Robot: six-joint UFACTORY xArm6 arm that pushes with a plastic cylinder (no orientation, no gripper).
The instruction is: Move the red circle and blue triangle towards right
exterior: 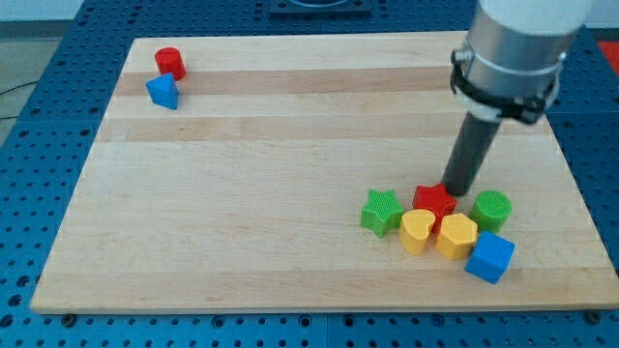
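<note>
The red circle [170,62] sits near the board's top-left corner. The blue triangle [162,92] lies just below it, touching or nearly touching it. My tip [457,191] is far away at the view's lower right, right next to the upper-right edge of a red star [433,200]. The rod rises from the tip to the grey arm body [511,48] at the view's top right.
A cluster lies at the lower right: green star [382,212], red star, green circle [491,208], yellow heart [417,230], yellow hexagon [456,235], blue cube [490,257]. The wooden board [290,174] rests on a blue perforated table [39,145].
</note>
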